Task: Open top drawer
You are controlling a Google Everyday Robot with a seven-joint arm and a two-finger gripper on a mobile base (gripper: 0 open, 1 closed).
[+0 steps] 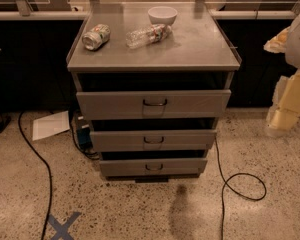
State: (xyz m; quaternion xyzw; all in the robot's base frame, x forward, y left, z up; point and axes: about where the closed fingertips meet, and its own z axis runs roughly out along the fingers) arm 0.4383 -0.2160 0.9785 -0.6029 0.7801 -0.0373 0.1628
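The end effector (286,106) hangs at the right edge, well apart from the top drawer (190,104); it is open and empty. A can (96,37), plastic bottle (148,35) and bowl (162,15) occupy the worktop (202,49).

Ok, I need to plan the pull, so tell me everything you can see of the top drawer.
The top drawer is the tallest-fronted of three in a grey metal cabinet, just under its top, a dark gap above it. Its flat grey front carries a small dark wire loop handle at centre. Nothing touches it; the gripper hangs at the view's right edge, well clear of the handle.
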